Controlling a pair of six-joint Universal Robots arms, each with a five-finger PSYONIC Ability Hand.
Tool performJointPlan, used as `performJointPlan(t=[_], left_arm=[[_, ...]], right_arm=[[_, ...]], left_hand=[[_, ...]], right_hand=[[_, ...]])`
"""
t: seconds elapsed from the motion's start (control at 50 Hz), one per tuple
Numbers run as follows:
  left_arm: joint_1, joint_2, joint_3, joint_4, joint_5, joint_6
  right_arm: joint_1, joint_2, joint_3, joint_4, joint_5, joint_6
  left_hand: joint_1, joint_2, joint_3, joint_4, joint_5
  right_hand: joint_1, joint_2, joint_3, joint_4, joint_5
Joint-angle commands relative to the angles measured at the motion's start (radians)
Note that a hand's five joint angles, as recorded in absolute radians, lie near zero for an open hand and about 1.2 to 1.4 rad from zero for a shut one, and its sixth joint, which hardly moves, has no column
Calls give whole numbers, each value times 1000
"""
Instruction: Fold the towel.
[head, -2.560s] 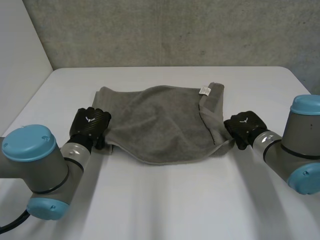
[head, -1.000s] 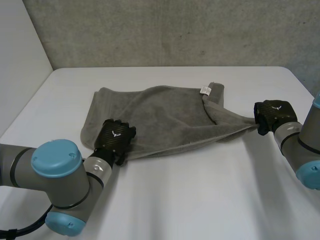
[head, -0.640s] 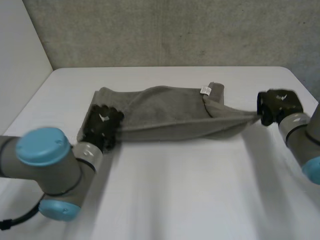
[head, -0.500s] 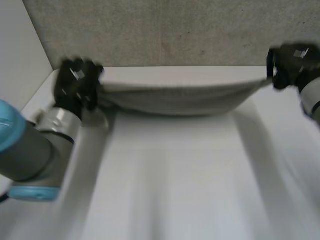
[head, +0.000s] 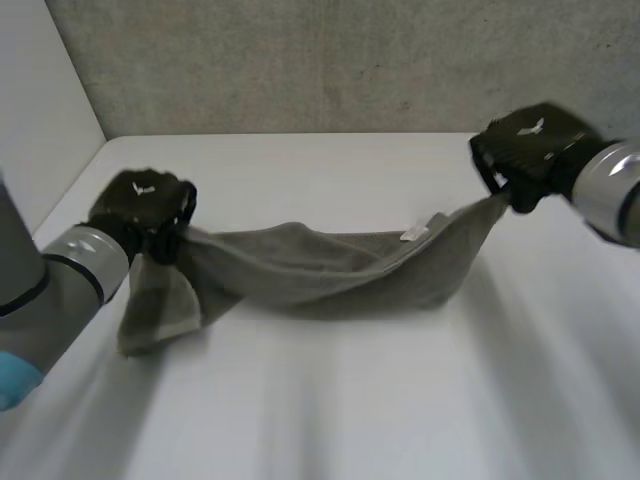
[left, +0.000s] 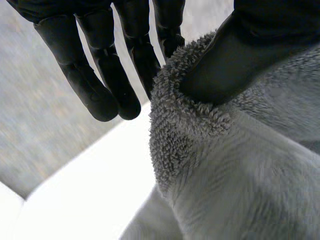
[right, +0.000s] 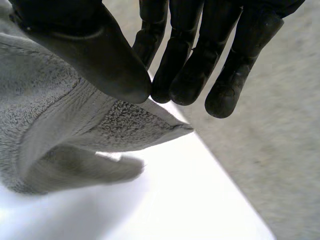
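**Spotter:** What is the left arm doing?

**Operator:** I'm watching the left robot hand (head: 143, 205) hovering above the left side of the desk (head: 350, 410), its back turned to my head camera. On its wrist camera, the thumb (left: 240, 55) is pressing a thick fold of the towel (head: 320, 270) against one finger. The other fingers (left: 100, 75) are hanging straight and free beside it.

**Spotter:** And the right?

**Operator:** The right robot hand (head: 527, 150) is sitting higher, toward the far right. Its thumb (right: 95, 55) is pinching a hemmed corner of the towel against the fingertips (right: 192, 85).

**Spotter:** Where's the cloth lying?

**Operator:** It's stretching between the two and sagging low in the middle. I can't tell whether the middle is touching the desk or hanging just above it. A flap is dropping from the left robot hand down to the desk.

**Spotter:** Anything you're struggling with?

**Operator:** From the head camera, the backs of the hands are covering both grips. I also can't tell whether the left one is gripping a corner or an edge.

**Spotter:** Count?

**Operator:** I'm counting one towel, two robot hands and one white label (head: 411, 233) near the towel's right end.
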Motion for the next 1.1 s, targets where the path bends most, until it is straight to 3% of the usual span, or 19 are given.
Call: performJointPlan(t=[0.02,0.1,0.14,0.18,0.2,0.24,0.28,0.4,0.5,0.64,0.68,0.72,0.74,0.76,0.78,0.8,0.82,1.02,1.1], left_arm=[[35,-130,234,1,-10,163],[31,-202,446,36,-10,240],[23,-233,567,74,-13,252],[8,-268,764,195,-10,220],[8,-268,765,196,-10,220],[-2,-265,861,332,-17,125],[-3,-254,866,384,-23,61],[-2,-210,785,392,-28,-104],[17,-205,623,377,-25,-104],[64,-205,431,381,-22,-104],[81,-202,351,381,-20,-104],[83,-201,310,381,-19,-104],[83,-201,310,381,-19,-104],[81,-198,267,381,-19,-104],[81,-196,221,386,-17,-102],[81,-196,221,386,-17,-102],[75,-194,181,387,-17,-102],[49,-170,83,383,-23,11],[-35,-74,95,369,-33,62]], right_arm=[[86,174,-198,-52,53,-14],[136,248,-393,-175,116,-8],[171,281,-540,-435,195,-6],[177,281,-562,-590,243,-3],[177,281,-562,-592,243,-3],[175,267,-550,-865,297,-5],[180,253,-539,-910,294,-8],[175,215,-539,-691,214,-8],[175,259,-464,-506,127,-16],[175,273,-328,-435,124,-16],[178,276,-289,-426,127,-14],[183,279,-198,-400,127,-3],[183,279,-197,-400,127,-3],[188,279,-147,-389,127,-3],[188,279,-147,-389,127,-3],[189,279,-98,-380,128,-2],[189,279,-47,-374,127,-2],[191,284,128,-389,113,61],[192,284,130,-383,110,147]], left_hand=[[-15,-86,-139,-114,-251],[-15,-86,-139,-114,-251],[-15,-86,-139,-114,-251],[-15,-86,-139,-114,-251],[-15,-86,-139,-114,-251],[-15,-86,-139,-114,-251],[-15,-86,-139,-114,-251],[-15,-86,-139,-114,-251],[-15,-86,-139,-114,-251],[-15,-86,-139,-114,-251],[-15,-86,-139,-114,-251],[-15,-86,-139,-114,-251],[-15,-86,-139,-114,-251],[-15,-86,-139,-114,-251],[-15,-86,-139,-114,-251],[-15,-86,-139,-114,-251],[-15,-86,-139,-114,-251],[-15,-86,-139,-114,-251],[-15,-86,-139,-114,-251]], right_hand=[[58,71,67,65,52],[58,71,67,65,52],[58,71,67,65,52],[58,71,67,65,52],[58,71,67,65,52],[58,71,67,65,52],[58,71,67,65,52],[58,71,67,65,52],[58,71,67,65,52],[58,71,67,65,52],[-43,-31,-34,-36,-50],[-359,-347,-350,-352,-366],[-360,-348,-352,-353,-367],[-634,-621,-625,-627,-640],[-636,-624,-627,-629,-643],[-907,-895,-898,-900,-914],[-1008,-996,-999,-1001,-1015],[-1039,-1026,-1030,-1032,-1045],[-1039,-1026,-1030,-1032,-1045]])
